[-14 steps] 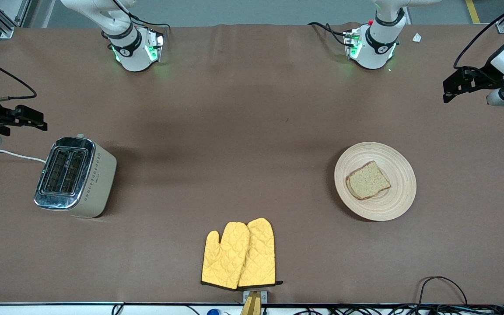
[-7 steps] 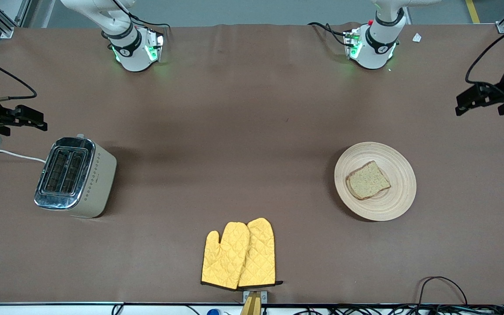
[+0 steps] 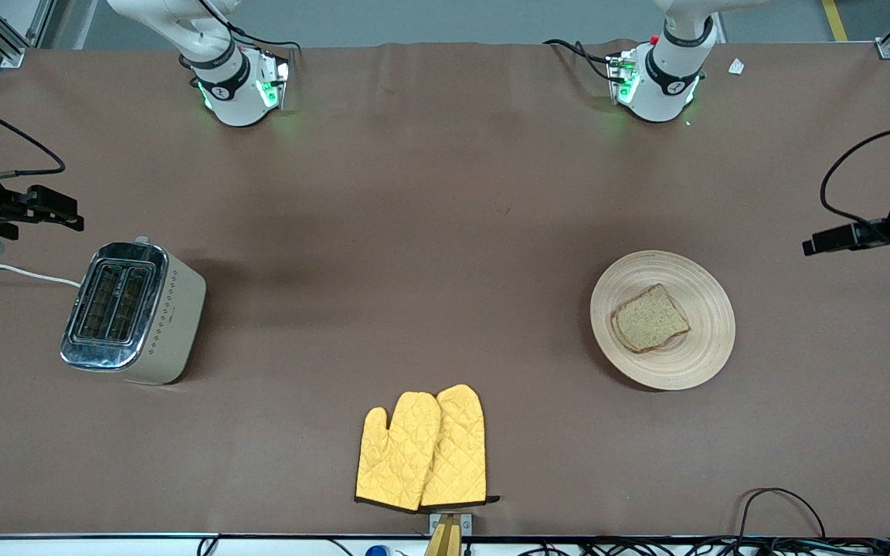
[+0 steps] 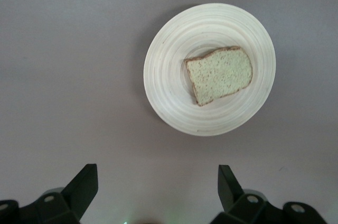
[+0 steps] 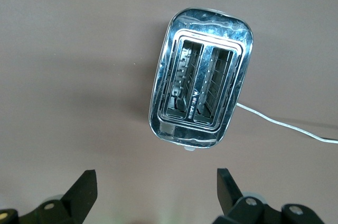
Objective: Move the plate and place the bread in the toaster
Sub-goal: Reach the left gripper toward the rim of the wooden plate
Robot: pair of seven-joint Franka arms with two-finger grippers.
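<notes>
Front view shows the bread (image 3: 650, 318) lying on the plate (image 3: 704, 297) toward the left arm's end of the table (image 3: 445, 232), the toaster (image 3: 134, 311) well apart from the plate, while the left hand (image 4: 157, 187) over the table beside the plate and the right hand (image 5: 156, 188) beside the toaster gape wide, empty.

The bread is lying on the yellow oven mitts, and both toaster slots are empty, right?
Not quite. The bread lies on the plate, as the front view shows, not on the oven mitts. Both slots of the toaster are empty.
</notes>
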